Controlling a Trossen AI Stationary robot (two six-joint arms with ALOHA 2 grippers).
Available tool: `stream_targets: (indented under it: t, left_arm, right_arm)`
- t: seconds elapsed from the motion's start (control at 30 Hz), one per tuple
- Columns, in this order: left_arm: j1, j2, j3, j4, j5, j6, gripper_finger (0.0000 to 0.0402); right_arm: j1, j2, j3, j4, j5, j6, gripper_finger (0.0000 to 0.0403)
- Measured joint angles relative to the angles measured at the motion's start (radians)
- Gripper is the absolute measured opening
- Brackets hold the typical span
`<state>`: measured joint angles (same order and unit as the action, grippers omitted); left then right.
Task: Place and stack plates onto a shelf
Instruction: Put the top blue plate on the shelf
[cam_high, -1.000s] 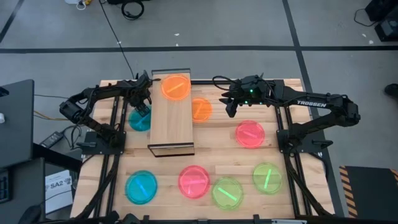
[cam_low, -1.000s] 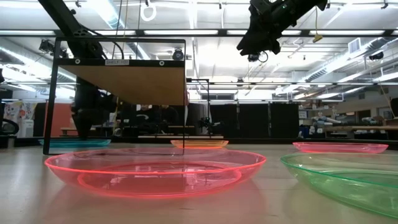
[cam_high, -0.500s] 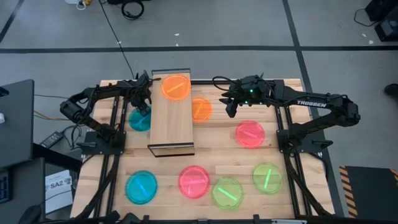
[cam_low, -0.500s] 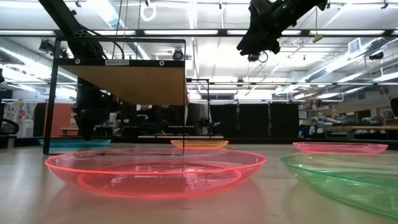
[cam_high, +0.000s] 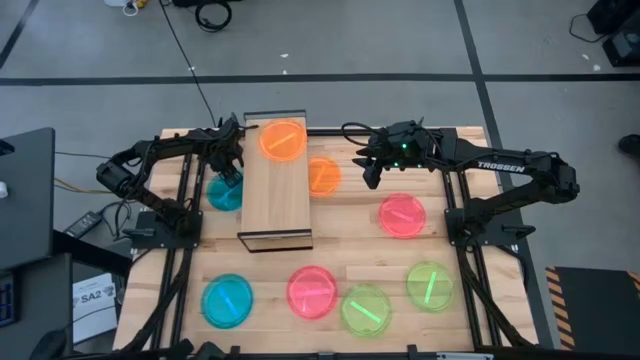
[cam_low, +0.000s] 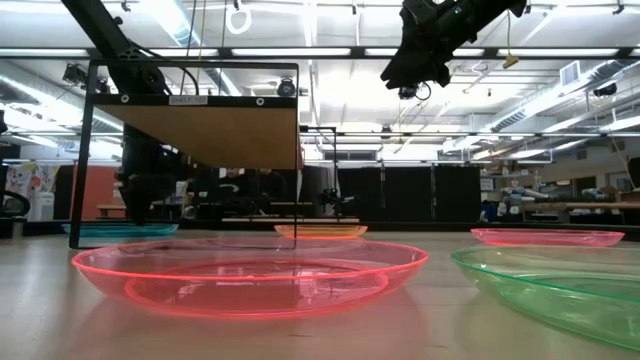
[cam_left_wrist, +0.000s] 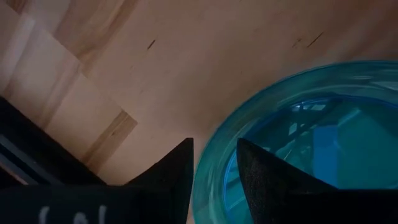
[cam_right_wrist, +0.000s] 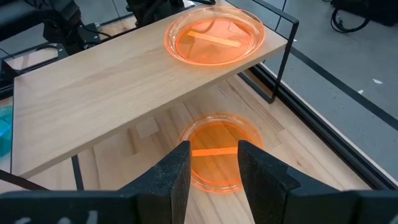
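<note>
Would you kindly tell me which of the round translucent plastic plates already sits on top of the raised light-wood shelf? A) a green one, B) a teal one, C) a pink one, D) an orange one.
D: the high view shows one orange translucent plate resting on the far end of the light-wood shelf; every other plate lies on the slatted tabletop.

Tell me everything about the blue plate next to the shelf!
The teal plate is round, see-through plastic with a raised rim and a bright stripe across it. It lies flat on the slatted tabletop, just left of the shelf. The left end effector is down at its edge, its two dark fingers straddling the rim, one inside and one outside. It has not been lifted.
</note>
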<state>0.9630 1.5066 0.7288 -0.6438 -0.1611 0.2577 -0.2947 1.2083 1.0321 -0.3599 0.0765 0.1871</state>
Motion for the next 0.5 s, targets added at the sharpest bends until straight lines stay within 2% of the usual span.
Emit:
stream_targets:
  t: [0.5]
  left_arm:
    - [-0.051,0.0,0.001,-0.052,0.062,-0.02,0.013]
  right_arm:
    - [0.0,0.0,0.0,0.0,0.0,0.0,0.0139]
